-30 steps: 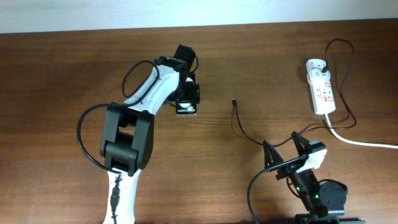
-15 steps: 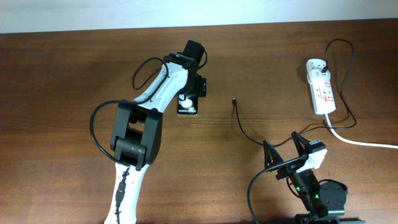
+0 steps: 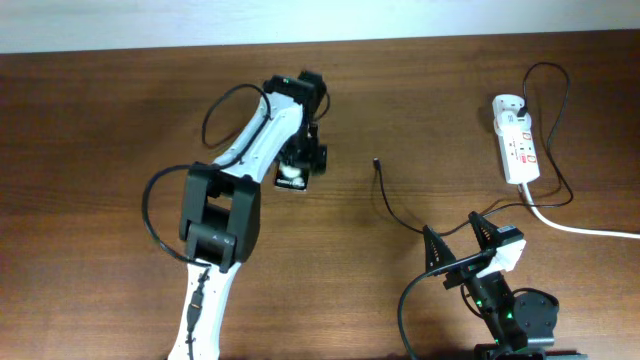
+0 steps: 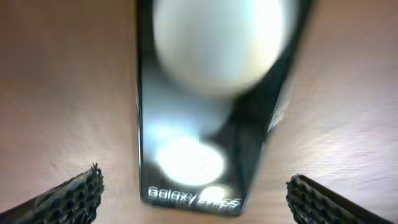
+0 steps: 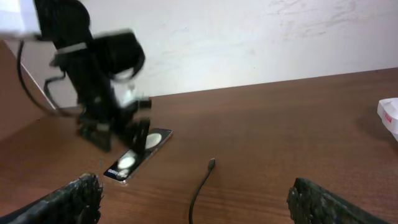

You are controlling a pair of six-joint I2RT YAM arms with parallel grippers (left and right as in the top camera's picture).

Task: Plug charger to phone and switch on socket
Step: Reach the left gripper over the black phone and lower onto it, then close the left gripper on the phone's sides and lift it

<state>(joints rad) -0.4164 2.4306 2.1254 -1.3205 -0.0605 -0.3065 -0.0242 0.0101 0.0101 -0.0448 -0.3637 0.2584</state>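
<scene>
The phone (image 4: 211, 106), a black slab with white round spots and white lettering, lies flat on the table. In the overhead view only its near end (image 3: 292, 179) shows under my left gripper (image 3: 302, 162). That gripper (image 4: 196, 205) is open, one finger on each side of the phone with a gap on both sides. The charger cable's tip (image 3: 375, 160) lies on the wood to the phone's right, apart from it, also in the right wrist view (image 5: 212, 163). The socket (image 3: 517, 140) lies at the far right. My right gripper (image 3: 465, 243) is open and empty near the front edge.
The black cable (image 3: 395, 212) curves from its tip past the right gripper's fingertips to the socket. The socket's thick white cord (image 3: 585, 230) runs off the right edge. A pale wall stands behind the table (image 5: 261, 37). The left arm (image 3: 255, 140) reaches across the table's left middle.
My left wrist swung right, then back left and down over the phone, which it now covers more. The right arm, cable and socket have not moved.
</scene>
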